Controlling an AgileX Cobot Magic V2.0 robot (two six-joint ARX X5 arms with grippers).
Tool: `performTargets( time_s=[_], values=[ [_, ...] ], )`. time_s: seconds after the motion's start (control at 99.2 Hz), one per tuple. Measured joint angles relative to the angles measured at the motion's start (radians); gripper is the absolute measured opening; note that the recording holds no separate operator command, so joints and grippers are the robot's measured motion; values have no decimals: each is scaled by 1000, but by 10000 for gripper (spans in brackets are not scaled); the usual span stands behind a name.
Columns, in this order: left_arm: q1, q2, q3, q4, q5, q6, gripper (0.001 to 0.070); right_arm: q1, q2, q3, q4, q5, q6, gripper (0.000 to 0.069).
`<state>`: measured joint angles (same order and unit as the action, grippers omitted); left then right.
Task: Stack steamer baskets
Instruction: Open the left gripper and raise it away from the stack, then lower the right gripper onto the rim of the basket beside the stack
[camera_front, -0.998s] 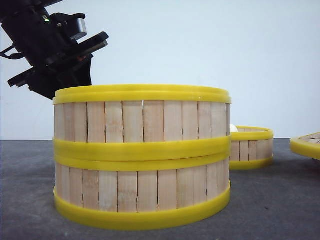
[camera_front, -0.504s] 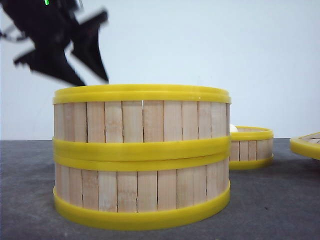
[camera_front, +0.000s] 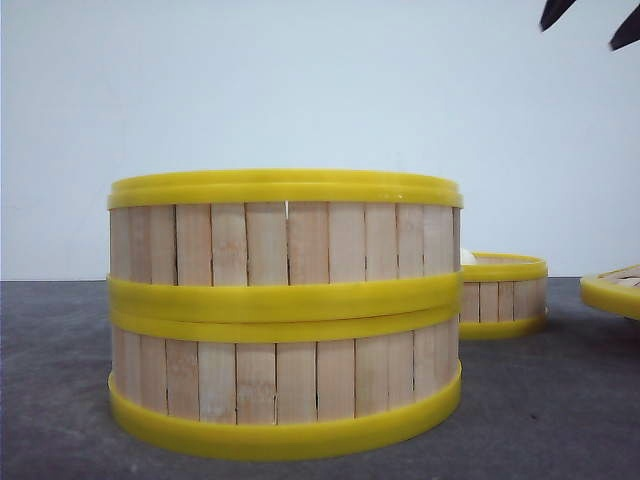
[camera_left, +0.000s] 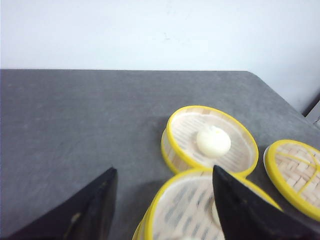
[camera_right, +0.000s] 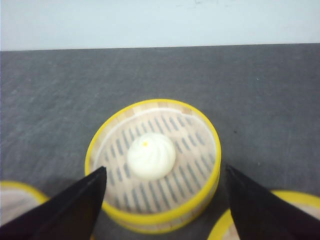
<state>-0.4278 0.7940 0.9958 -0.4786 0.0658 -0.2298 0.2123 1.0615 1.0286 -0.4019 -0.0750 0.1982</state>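
Observation:
Two steamer baskets (camera_front: 285, 310) stand stacked at the front centre; the upper one (camera_left: 185, 210) lies partly below my left gripper (camera_left: 164, 168), which hangs open and empty above it. A third steamer basket (camera_front: 503, 295) sits behind and to the right of the stack, holding a white bun (camera_right: 151, 156). My right gripper (camera_right: 165, 168) is open high above this basket (camera_right: 200, 130), its fingers spread narrower than the rim. Only its dark fingertips (camera_front: 555, 12) show at the front view's top right corner.
A yellow-rimmed round piece with a woven face (camera_front: 612, 290) lies at the far right, close beside the single basket (camera_left: 210, 140). The grey table (camera_left: 75, 120) stretches bare to the left. A pale wall stands behind it.
The left arm has risen from behind the stack's upper left and left the front view. The right gripper's fingertips have come into the top right corner.

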Motion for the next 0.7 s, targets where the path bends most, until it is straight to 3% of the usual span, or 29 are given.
performTargets(
  time_s=[0.131, 0.544, 0.696],
  values=[
    [0, -77, 0, -105, -44, -2, 361, -19, 164, 90, 0, 0, -3, 466],
    [-1, -302, -10, -306, -41, -39, 361, -101, 624, 301, -32, 0, 19, 464],
    [-1, -357, -10, -338, -40, -48, 361, -106, 723, 308, -24, 0, 20, 410]
  ],
)
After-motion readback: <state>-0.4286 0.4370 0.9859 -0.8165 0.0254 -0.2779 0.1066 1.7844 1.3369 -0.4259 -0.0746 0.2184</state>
